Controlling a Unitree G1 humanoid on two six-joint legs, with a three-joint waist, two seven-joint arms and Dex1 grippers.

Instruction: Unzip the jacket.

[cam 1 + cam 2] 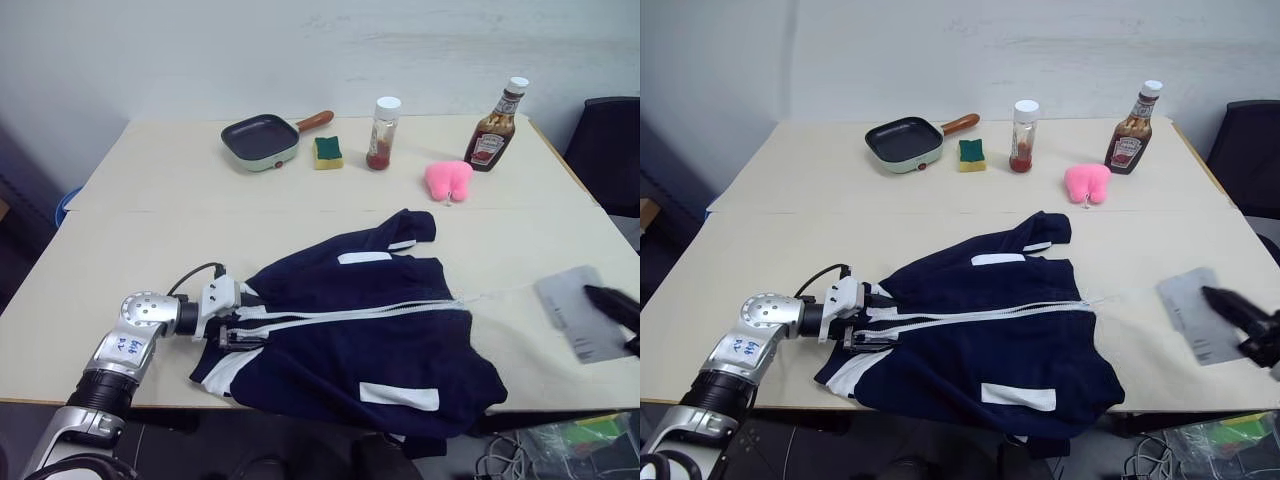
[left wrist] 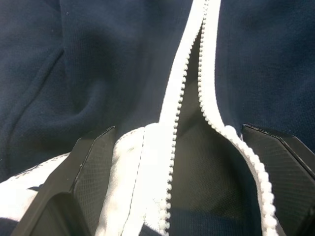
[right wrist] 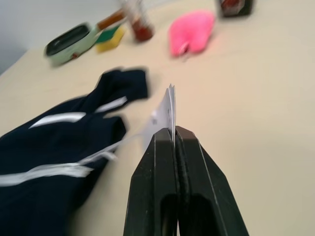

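The navy jacket [image 1: 340,350] lies spread on the table with its collar toward my left. Its white zipper [image 1: 350,314] runs across the front, and its two rows of teeth stand parted at the collar end [image 2: 197,98]. My left gripper [image 1: 237,327] rests on that collar end, open, one finger [image 2: 93,172] on each side of the zipper and a white collar panel. Out to the right, my right gripper [image 1: 592,293] is shut on the white paper hang tag [image 1: 572,312], held above the table. A thin string [image 1: 500,292] runs from the tag to the zipper's end.
Along the far side of the table stand a small frying pan [image 1: 262,140], a green and yellow sponge [image 1: 327,152], a glass jar [image 1: 384,133], a ketchup bottle [image 1: 495,128] and a pink soft object [image 1: 448,180]. A dark chair [image 1: 610,150] is at the far right. The jacket's near sleeve overhangs the table's near edge [image 1: 160,402].
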